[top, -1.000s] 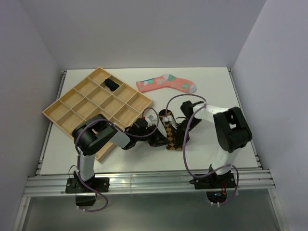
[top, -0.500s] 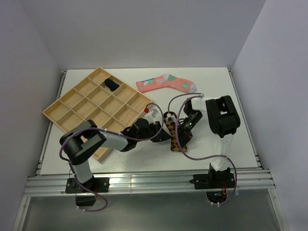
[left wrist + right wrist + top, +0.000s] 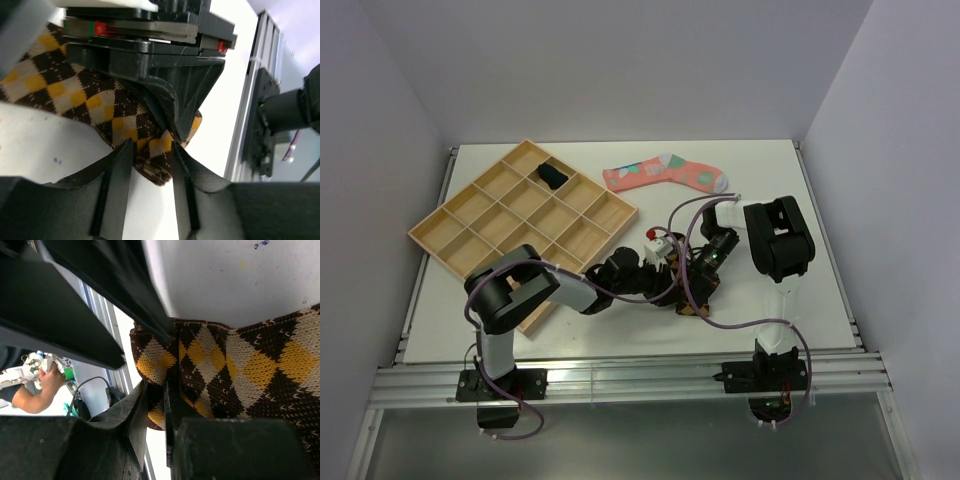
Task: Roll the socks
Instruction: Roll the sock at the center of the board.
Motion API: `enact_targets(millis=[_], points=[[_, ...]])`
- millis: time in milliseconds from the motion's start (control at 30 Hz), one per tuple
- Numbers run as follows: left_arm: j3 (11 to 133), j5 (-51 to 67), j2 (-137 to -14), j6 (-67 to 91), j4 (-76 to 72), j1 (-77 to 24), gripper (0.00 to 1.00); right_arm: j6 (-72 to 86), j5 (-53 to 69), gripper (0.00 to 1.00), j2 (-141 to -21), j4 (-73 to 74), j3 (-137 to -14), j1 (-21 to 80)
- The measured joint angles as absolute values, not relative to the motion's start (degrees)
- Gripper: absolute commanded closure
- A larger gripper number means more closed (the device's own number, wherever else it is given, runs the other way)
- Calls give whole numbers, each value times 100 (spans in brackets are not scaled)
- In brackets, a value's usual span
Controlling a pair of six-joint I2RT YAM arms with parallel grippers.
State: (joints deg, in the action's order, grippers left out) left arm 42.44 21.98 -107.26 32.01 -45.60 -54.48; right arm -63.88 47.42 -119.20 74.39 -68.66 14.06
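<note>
Brown-and-orange diamond sock [image 3: 75, 90] lies on white surface [image 3: 770, 180], just right of wooden tray [image 3: 425, 235]. Right jaws pinch its folded end tight. Left jaws part-open astride same end; grip unclear. Beyond tray's right corner: pink sock [image 3: 665, 173].

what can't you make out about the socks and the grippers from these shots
- Left wrist: the left gripper straddles the end of the diamond sock. Whether it pinches it or only stands beside it is unclear.
- Right wrist: the right gripper nips a fold. The frame edge and its own body cut off the rest.
- Top external: both grippers cover the diamond sock, hiding how far it is rolled.
- Top external: the navy sock in the tray is too small to judge.
</note>
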Motion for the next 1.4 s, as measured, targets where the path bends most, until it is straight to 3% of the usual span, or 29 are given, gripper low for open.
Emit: enact_targets(millis=[667,733,867,933,967,1000,1133,1400], points=[[4663,3009,-11362,2818,-4635,-5446,56,-6084,4748,90,-12025,7454,-6938,1350],[4668,3030,-11391,2825,-4665,-5446,58,-6031,4748,90,-12025,7443,-6938,1343],[4731,3039,-11450,2875,-4617,-5448,73,-5808,4733,89,-12016,7354,-6936,1319],[4812,3011,-11450,2930,-4486,-5463,86,-5603,4692,85,-11961,7220,-6914,1313],[4864,2969,-11450,2963,-4381,-5478,98,-5476,4641,84,-11889,7124,-6875,1308],[4919,2917,-11450,3002,-4287,-5494,100,-5365,4595,81,-11806,7046,-6836,1306],[5155,2536,-11445,3234,-3815,-5577,100,-4873,4316,65,-11306,6571,-6598,1295],[5140,1741,-11139,4154,-3122,-5690,100,-4049,3826,52,-10047,5317,-6187,1291]])
